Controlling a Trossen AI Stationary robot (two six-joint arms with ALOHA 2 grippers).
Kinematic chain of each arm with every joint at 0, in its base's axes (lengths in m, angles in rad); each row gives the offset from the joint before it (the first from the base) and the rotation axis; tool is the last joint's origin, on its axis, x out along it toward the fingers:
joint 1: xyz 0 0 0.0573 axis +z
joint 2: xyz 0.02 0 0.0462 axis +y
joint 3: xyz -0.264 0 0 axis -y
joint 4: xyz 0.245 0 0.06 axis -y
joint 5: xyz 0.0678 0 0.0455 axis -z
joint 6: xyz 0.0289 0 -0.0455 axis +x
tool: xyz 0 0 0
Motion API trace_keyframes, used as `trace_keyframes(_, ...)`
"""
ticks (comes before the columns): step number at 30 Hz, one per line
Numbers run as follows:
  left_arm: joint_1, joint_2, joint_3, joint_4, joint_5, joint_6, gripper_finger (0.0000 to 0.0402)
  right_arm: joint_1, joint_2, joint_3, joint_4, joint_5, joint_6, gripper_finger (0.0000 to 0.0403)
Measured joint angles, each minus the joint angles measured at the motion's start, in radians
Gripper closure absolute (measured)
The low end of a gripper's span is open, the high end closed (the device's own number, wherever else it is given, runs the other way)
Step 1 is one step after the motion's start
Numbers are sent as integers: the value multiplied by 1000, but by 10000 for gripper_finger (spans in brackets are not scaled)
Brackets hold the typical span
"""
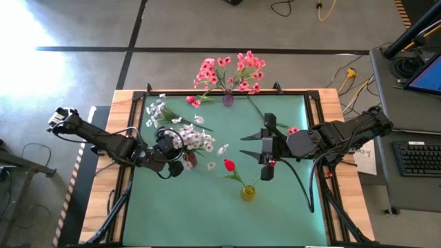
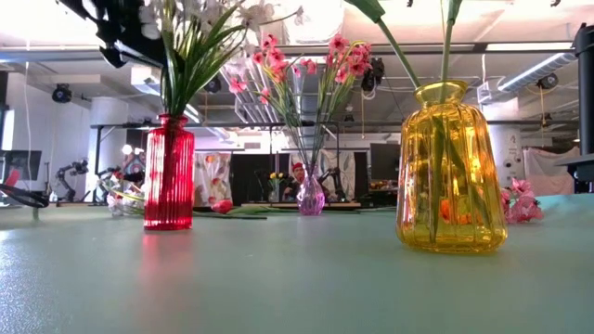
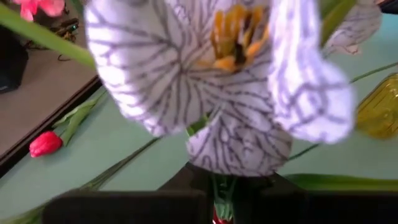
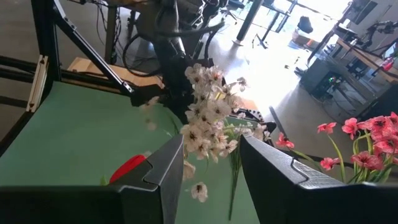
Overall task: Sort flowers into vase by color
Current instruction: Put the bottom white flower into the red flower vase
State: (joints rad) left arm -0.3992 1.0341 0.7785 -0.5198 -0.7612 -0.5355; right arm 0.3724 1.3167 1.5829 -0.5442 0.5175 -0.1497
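Observation:
A red vase (image 1: 190, 160) holds a spray of white flowers (image 1: 196, 139), whose blossoms fill the left wrist view (image 3: 211, 81). My left gripper (image 1: 172, 157) is shut at that spray just above the vase. A purple vase (image 1: 228, 100) at the far edge holds pink flowers (image 1: 231, 69). A yellow vase (image 1: 248, 193) holds a red bud (image 1: 229, 165). Loose white flowers (image 1: 158, 110) and one pink flower (image 1: 293, 129) lie on the mat. My right gripper (image 1: 258, 153) hangs open to the right of the red vase, with nothing between its fingers (image 4: 168, 168). My left gripper is shut on a thin green stem (image 3: 222, 185) of the white spray, just under a large blossom and above the red vase's mouth. The stem is pinched between the two fingers, which come slanting down from the table's left. The spray stands upright in the vase.
Another red bud (image 3: 45, 143) on a stem lies on the mat beside the purple vase. The three vases stand apart, with bare green mat (image 1: 193, 213) toward the near edge. Beyond the table are desks, cables and, far off, a person (image 2: 297, 172).

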Motion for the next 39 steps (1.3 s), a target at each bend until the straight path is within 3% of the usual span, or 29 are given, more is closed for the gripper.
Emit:
trace_keyframes(22,-1,52,-28,19,-33,-51,395,0,24,0,0,6,-5,252)
trace_keyframes(33,-1,29,-4,17,16,-61,313,-5,20,11,2,9,30,252)
trace_keyframes(39,-1,28,53,-75,18,-75,262,-37,19,13,0,13,92,252)
